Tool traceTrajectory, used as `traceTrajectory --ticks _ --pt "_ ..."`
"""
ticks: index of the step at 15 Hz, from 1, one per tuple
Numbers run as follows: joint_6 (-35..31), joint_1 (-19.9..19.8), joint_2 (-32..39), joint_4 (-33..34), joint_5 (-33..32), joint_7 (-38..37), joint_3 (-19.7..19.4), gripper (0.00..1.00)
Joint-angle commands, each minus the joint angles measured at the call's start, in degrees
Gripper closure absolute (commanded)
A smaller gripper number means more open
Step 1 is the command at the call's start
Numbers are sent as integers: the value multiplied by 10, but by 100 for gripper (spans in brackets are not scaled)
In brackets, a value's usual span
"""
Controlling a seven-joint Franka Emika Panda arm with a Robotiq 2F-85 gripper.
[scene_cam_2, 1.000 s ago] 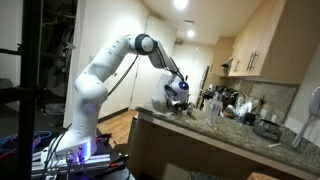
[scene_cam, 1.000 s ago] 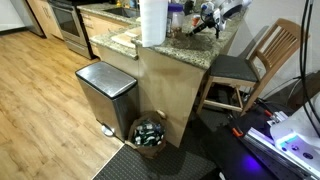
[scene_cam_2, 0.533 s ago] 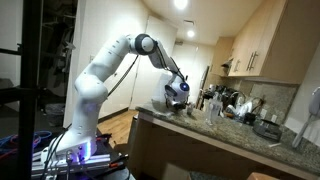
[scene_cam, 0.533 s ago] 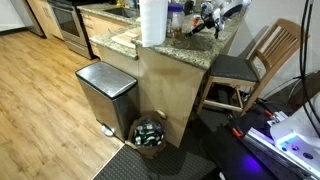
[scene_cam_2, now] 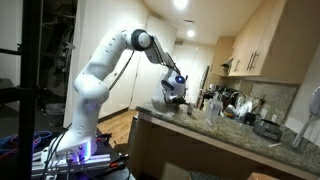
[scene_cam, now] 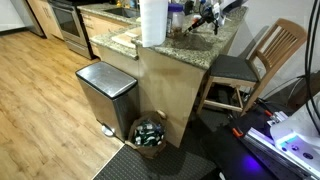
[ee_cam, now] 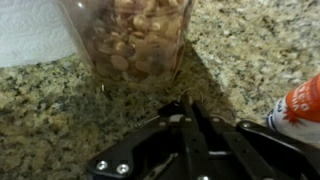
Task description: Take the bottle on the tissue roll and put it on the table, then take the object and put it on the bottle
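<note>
The white tissue roll [scene_cam: 152, 20] stands upright on the granite table [scene_cam: 190, 45]; its side shows in the wrist view [ee_cam: 30, 30]. Nothing stands on top of it. A clear bottle [ee_cam: 130, 40] filled with brown pieces stands on the granite right next to the roll; in an exterior view it has a dark cap [scene_cam: 176, 17]. My gripper [ee_cam: 185, 104] hovers over the granite just in front of the bottle, fingers pressed together, nothing visible between them. It shows in both exterior views [scene_cam: 205, 14] [scene_cam_2: 172, 88].
A red-and-white object [ee_cam: 300, 105] lies at the right edge of the wrist view. Bottles and glasses crowd the counter's far part [scene_cam_2: 225, 103]. A steel pedal bin [scene_cam: 105, 90], a basket [scene_cam: 150, 132] and a wooden chair [scene_cam: 265, 55] stand beside the counter.
My gripper has risen a little above the counter and shifted slightly toward the bottle. The bottle and roll have not moved.
</note>
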State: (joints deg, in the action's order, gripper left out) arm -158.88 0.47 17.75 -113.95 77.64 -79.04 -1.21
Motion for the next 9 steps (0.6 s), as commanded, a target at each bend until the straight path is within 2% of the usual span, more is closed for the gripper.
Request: traceTrajectory --ticks 1,4,5,6,8,9 --pt "-126 36 -115 -71 34 19 14 100" --pt "-243 64 -176 -84 53 28 30 100" --pt "-273 62 -192 -90 44 14 39 100" --pt "-306 65 -199 -96 50 10 45 75" --pt "-343 67 -202 -127 39 -38 37 67" --pt "-338 52 -196 -134 73 -20 40 58"
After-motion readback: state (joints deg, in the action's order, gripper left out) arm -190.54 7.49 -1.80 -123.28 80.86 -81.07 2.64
